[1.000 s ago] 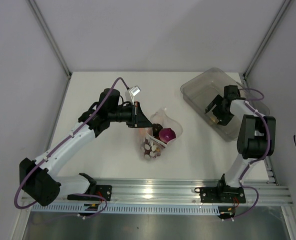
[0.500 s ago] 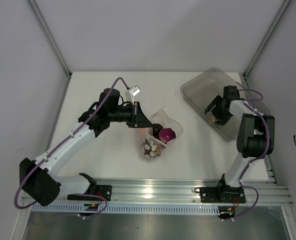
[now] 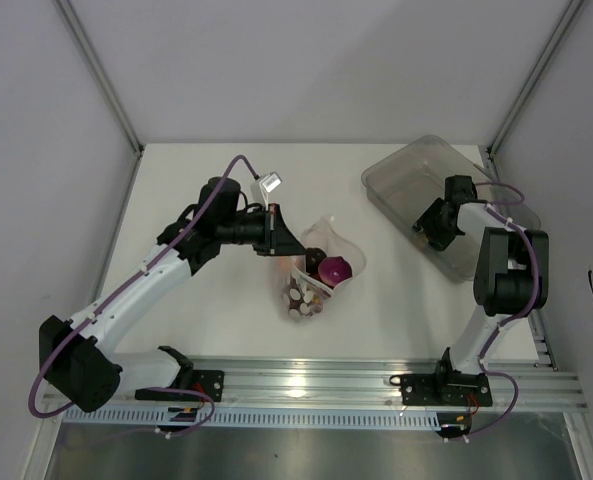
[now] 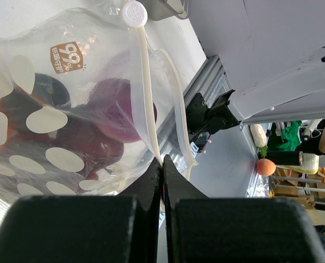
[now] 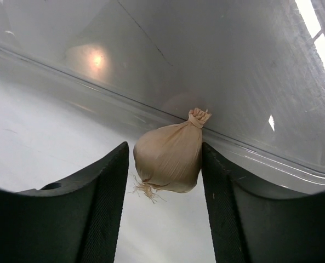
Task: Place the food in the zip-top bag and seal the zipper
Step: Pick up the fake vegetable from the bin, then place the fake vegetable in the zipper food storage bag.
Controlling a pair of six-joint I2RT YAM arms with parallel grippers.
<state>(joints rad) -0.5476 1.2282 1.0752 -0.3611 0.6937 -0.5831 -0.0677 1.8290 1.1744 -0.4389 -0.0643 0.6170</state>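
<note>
White table (image 3: pixel 176 180): next piece being taken (bag unsealed).
Right tool (image 5: pixel 166 164) has narrowed about garlic bulb (image 5: pixel 167 153) in far-right bin (image 3: pixel 396 180), grip uncertain; left tool (image 4: pixel 163 164) clenches zip-top bag (image 3: pixel 321 270) mouth, mid-table.

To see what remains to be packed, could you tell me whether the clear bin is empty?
No, a tan garlic-like bulb lies in the clear bin between the right claw's fingers.

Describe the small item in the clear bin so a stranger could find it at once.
Look at the rigid clear rectangular plastic bin at the far right of the white table. Inside it, between the two black fingers of the right hand, lies a small tan garlic-like bulb. Its pale skin and twisted tip set it apart.
</note>
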